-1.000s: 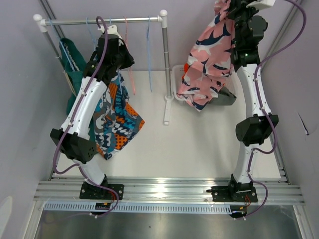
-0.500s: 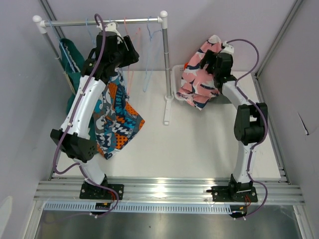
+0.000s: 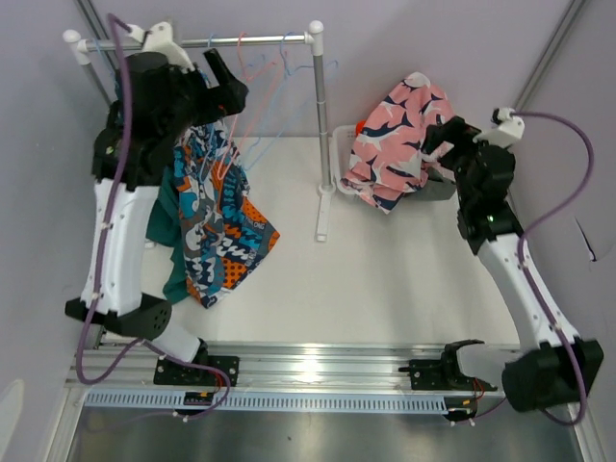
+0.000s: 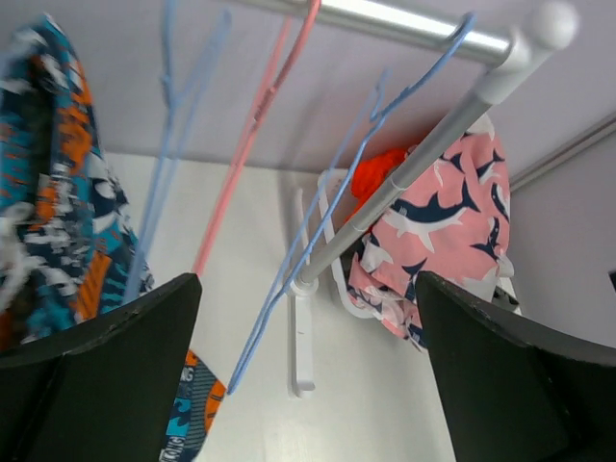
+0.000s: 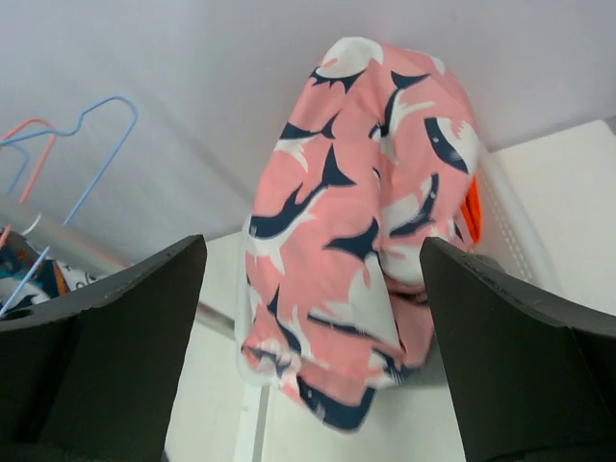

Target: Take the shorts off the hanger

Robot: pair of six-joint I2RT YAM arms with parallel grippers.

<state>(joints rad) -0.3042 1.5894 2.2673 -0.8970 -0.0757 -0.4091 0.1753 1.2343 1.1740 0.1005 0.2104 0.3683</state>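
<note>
The right claw (image 3: 433,152) was clenched on the pink shark-print shorts (image 3: 395,135) a second ago and held them high over the far right corner. It has now let go and drawn back a little with its jaws wide apart. Those shorts are heaped on the white basket (image 5: 515,236) at the back of the bench (image 3: 385,279), on top of the orange shorts (image 4: 380,173), which only peep out beneath. So that garment looks done with. The left claw (image 3: 227,81) has also opened over the same second and lifted to just under the rail (image 3: 260,40), where it grasps nothing. Ahead of it a pink hanger (image 4: 255,135) and a blue hanger (image 4: 327,202) dangle bare and askew. The blue-orange-white shorts (image 3: 217,221) hang below the rail beside the left arm (whether a hanger still carries them I cannot tell, since the arm hides their top edge), and a strip of the teal shorts (image 3: 175,274) shows behind them. Judging from this, those two pairs remain to be dealt with.
</note>
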